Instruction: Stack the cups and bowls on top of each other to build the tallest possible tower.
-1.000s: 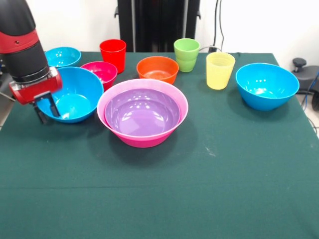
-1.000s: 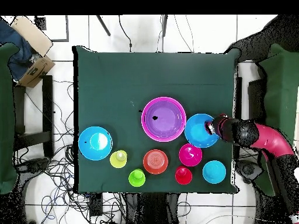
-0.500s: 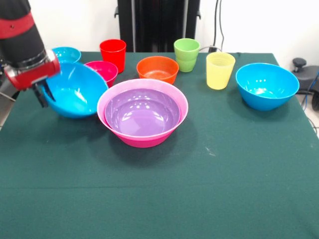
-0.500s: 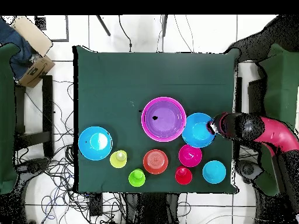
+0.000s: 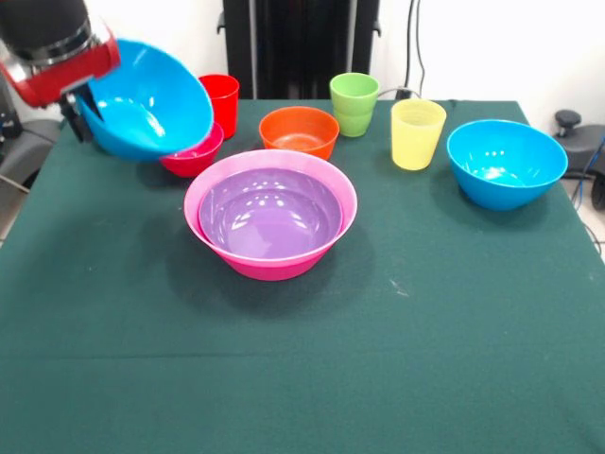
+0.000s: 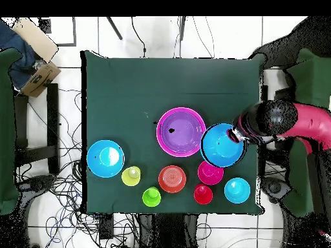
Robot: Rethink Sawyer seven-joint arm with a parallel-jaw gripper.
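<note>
So the green table point(image 5: 397, 359) has the pink bowl point(image 5: 269, 262) sitting roughly in the middle with the purple bowl point(image 5: 269, 218) nested inside it, that's the tower so far, two pieces. Up at the far left the gripper point(image 5: 80, 109) is clamped on the rim of a blue bowl point(image 5: 151, 102), which hangs in the air tipped over on a slant, opening facing toward the tower. In the overhead view that blue bowl point(image 6: 222, 144) sits just beside the pink bowl's point(image 6: 181, 132) rim, and partly covers the magenta-red bowl point(image 6: 211, 173).

The other blue bowl point(image 5: 507, 163) is flat on the table at the far right, well apart from everything being stacked. The orange bowl point(image 5: 299, 131) is just behind the tower, and the magenta-red bowl point(image 5: 192, 159) peeks out from under the lifted one. The small cyan bowl point(image 6: 237, 190) only shows from above, near the table's corner.

Cups are all upright along the far side: the yellow cup point(image 5: 417, 133), green cup point(image 5: 354, 103), and red cup point(image 5: 222, 102) half hidden behind the lifted bowl.
</note>
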